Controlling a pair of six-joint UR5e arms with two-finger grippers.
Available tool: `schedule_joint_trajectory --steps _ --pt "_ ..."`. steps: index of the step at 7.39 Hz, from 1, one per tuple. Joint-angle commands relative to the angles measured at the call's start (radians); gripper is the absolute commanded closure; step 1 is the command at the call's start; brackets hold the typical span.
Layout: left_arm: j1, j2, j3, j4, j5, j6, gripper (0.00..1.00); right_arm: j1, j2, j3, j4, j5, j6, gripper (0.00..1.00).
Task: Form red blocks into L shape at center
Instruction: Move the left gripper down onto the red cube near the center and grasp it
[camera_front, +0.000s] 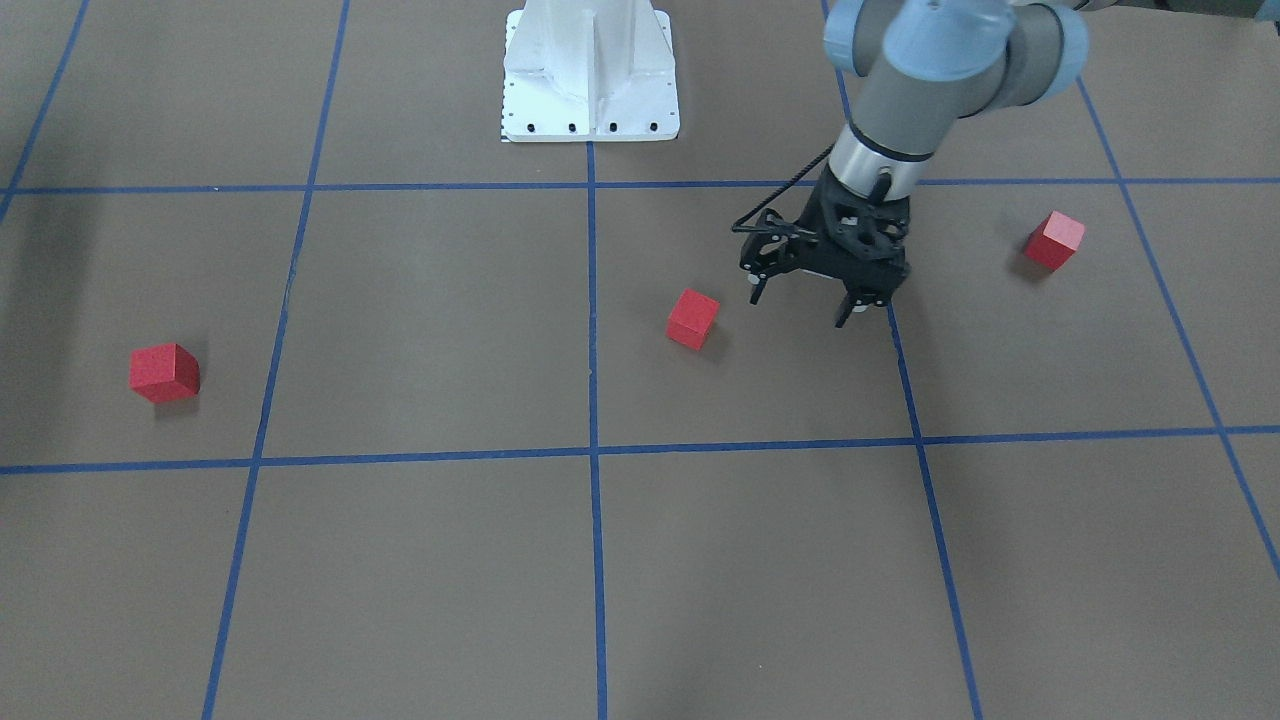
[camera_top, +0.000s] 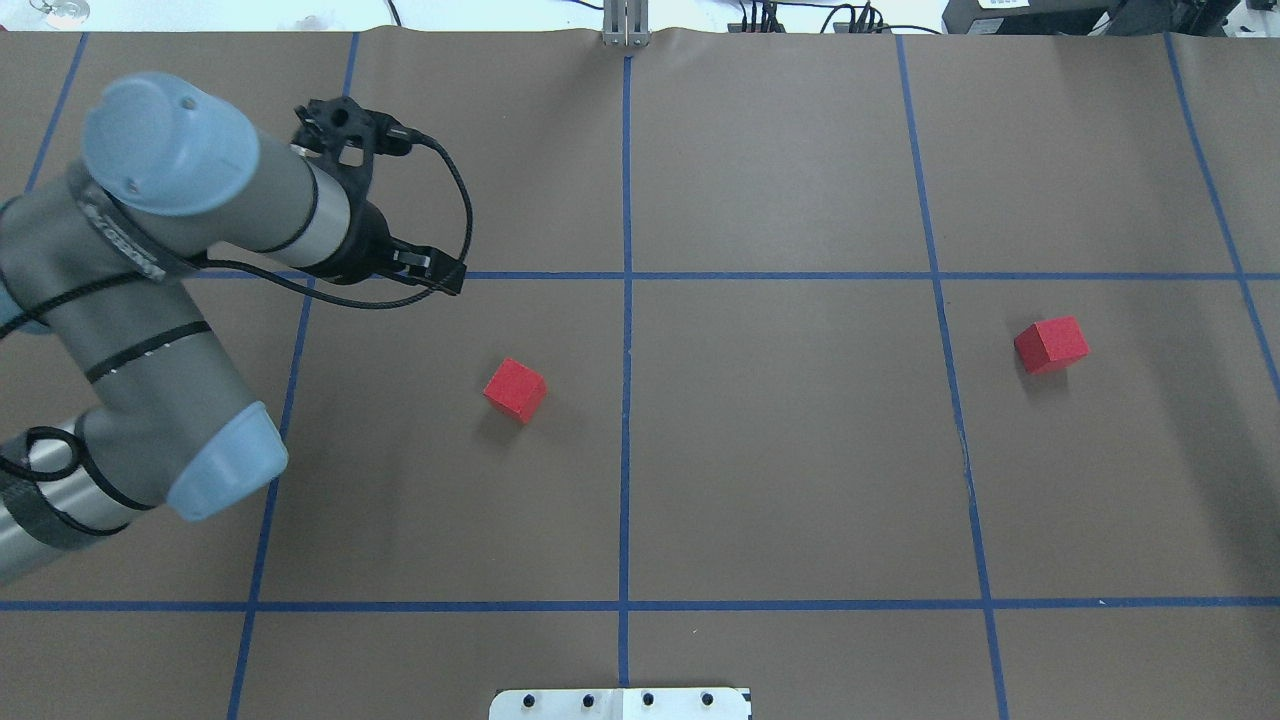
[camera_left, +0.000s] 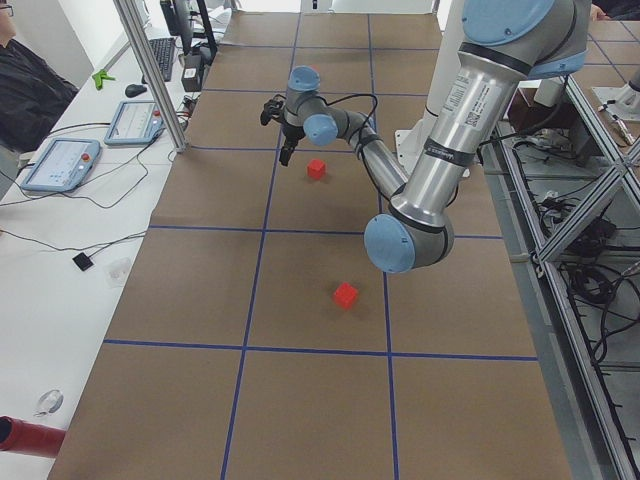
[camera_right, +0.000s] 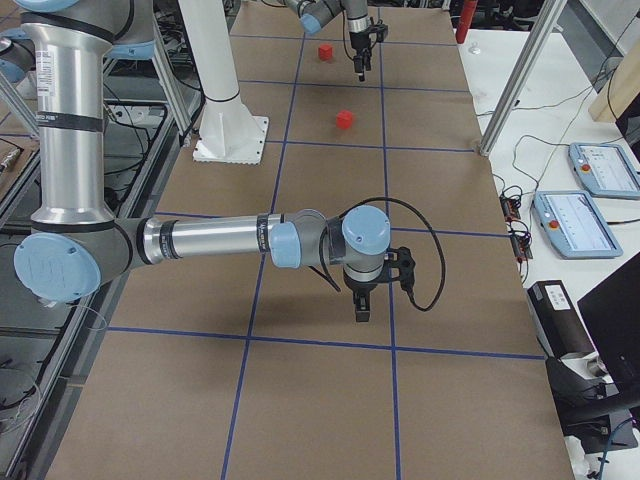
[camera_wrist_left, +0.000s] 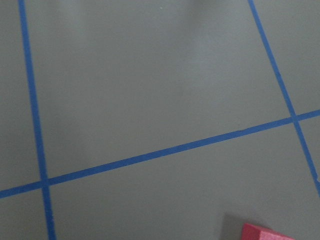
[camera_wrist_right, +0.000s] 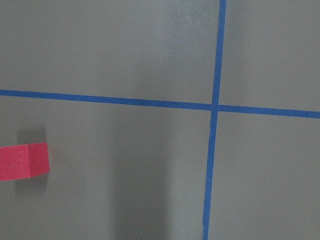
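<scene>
Left gripper (camera_front: 801, 307): jaws spread wide with nothing between them. It hangs well above the counter (camera_front: 430, 320), just beside the middle red block (camera_front: 693, 318) on the robot's left of it. I judge it is lined up to take that one first.
Middle red block: lies flat, skewed to the tape grid, near the center (camera_front: 592, 385) but not on it.
Center: no block lies on it, so none of the L is laid yet.
Left-side red block (camera_front: 1054, 240): well apart, out beyond the left gripper.
Right-side red block (camera_front: 165, 372): well apart on the other side. It shows at the edge of the right wrist view, so I take it the right arm is posted near it.
Right gripper (camera_right: 363, 312): seen only from the side, so I cannot tell whether it is open or closed.
</scene>
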Motion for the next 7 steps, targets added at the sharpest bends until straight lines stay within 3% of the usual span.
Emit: schedule_joint_trajectory --steps 1,3,7 --pt "0.107 -0.040 0.105 -0.148 0.082 -0.038 0.00 0.000 0.000 -0.001 0.000 -0.005 -0.002 0.01" --pt "0.139 -0.043 0.203 -0.265 0.108 -0.037 0.00 0.000 0.000 -0.001 0.000 -0.006 -0.002 0.01" --pt "0.180 -0.054 0.230 -0.266 0.109 -0.041 0.00 0.000 0.000 -0.001 0.000 -0.006 -0.002 0.01"
